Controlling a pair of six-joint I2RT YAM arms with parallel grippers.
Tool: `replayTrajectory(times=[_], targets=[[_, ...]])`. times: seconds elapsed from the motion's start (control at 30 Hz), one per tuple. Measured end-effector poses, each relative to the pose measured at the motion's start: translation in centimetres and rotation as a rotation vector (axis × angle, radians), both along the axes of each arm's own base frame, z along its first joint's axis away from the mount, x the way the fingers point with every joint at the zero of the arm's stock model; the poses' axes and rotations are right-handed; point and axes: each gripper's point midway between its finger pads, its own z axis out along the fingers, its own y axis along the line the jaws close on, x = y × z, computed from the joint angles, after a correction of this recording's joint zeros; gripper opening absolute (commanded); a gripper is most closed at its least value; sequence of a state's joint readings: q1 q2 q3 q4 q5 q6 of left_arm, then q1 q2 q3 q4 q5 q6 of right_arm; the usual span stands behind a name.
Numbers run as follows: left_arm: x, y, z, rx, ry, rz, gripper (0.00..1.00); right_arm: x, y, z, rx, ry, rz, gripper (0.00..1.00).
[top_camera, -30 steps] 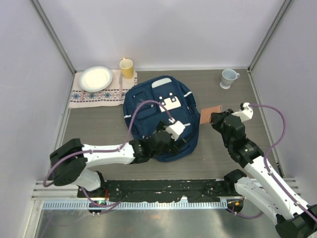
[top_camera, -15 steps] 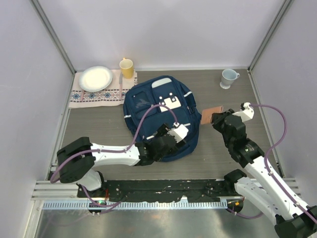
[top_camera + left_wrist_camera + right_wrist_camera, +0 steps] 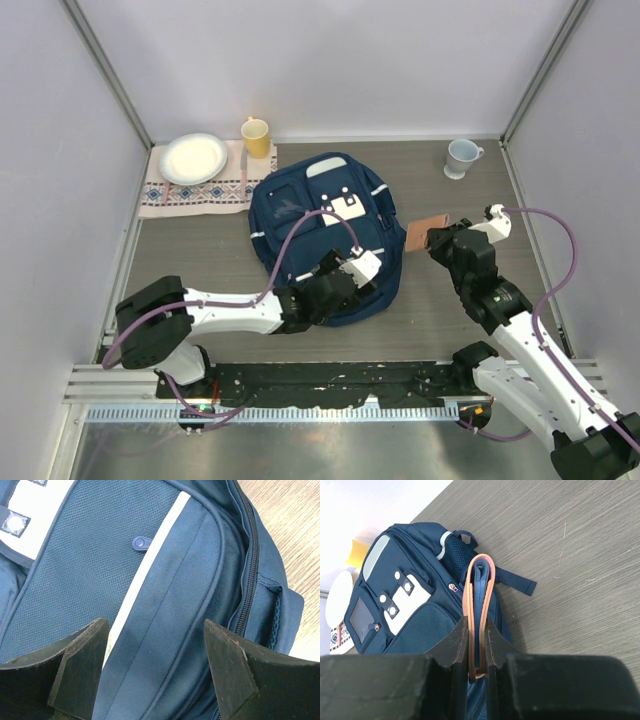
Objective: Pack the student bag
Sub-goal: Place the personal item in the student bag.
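The student bag [image 3: 305,185] lies flat in the middle of the table [image 3: 200,255], front pocket up, its top toward the back wall. The left gripper [image 3: 155,630] hovers low over the bag's near right corner with its jaws apart and nothing between them but fabric underneath, just beside the main zip [image 3: 248,555]. The right gripper [image 3: 477,626] waits just off the bag's right edge, clamped on a thin brown wallet [image 3: 480,590] held on edge. The chief risk is at the left jaws. If they close here they may pinch only the smooth side panel or its piping rather than a zip pull, and the cloth would slip out or the whole bag would drag across the table. Whether the zip is open far enough to take the wallet cannot be told, and pushing the wallet against a shut seam would bend it or twist it in its narrow grip. The two arms are also near each other at that corner, so a hasty approach could knock them together. Open tabletop lies to the right and near side of the bag. The mug [image 3: 461,157], plate [image 3: 193,157], yellow cup [image 3: 256,136] and patterned cloth [image 3: 190,192] sit well apart at the back.
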State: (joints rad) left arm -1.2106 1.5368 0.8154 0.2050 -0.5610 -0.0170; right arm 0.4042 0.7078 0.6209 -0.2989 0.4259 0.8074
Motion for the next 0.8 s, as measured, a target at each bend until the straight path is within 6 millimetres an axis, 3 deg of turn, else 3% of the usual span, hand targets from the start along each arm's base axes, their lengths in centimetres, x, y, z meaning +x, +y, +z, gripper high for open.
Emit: replayTrajectory(times=[0.07, 0.27, 0.3, 0.37, 0.5, 0.57, 0.6, 0.8], targets=[[-0.1, -0.2, -0.2, 0.002, 0.006, -0.007, 0.77, 0.0, 0.0, 0.0, 0.001, 0.001, 0.002, 0.01], [0.1, -0.9, -1.0, 0.028, 0.023, -0.008, 0.53, 0.0, -0.1, 0.0, 0.006, 0.002, 0.001, 0.01], [0.1, -0.9, -1.2, 0.033, 0.028, -0.007, 0.45, 0.0, -0.2, 0.0, 0.006, 0.003, 0.001, 0.01], [0.0, -1.0, -1.3, 0.031, 0.035, -0.005, 0.4, 0.1, -0.2, 0.0, 0.009, 0.003, 0.001, 0.01], [-0.2, -1.2, -1.3, 0.019, 0.043, -0.006, 0.16, 0.0, -0.3, 0.1, 0.014, -0.001, 0.001, 0.01], [-0.3, -1.3, -1.2, 0.013, 0.045, -0.009, 0.1, 0.0, -0.3, 0.1, 0.016, 0.0, 0.003, 0.01], [-0.3, -1.2, -1.0, 0.01, 0.042, -0.009, 0.0, 0.0, -0.3, 0.1, 0.017, 0.001, 0.005, 0.01], [-0.2, -1.0, 1.2, -0.038, 0.019, -0.002, 0.0, 0.0, -0.2, 0.1, 0.022, 0.002, 0.012, 0.01]])
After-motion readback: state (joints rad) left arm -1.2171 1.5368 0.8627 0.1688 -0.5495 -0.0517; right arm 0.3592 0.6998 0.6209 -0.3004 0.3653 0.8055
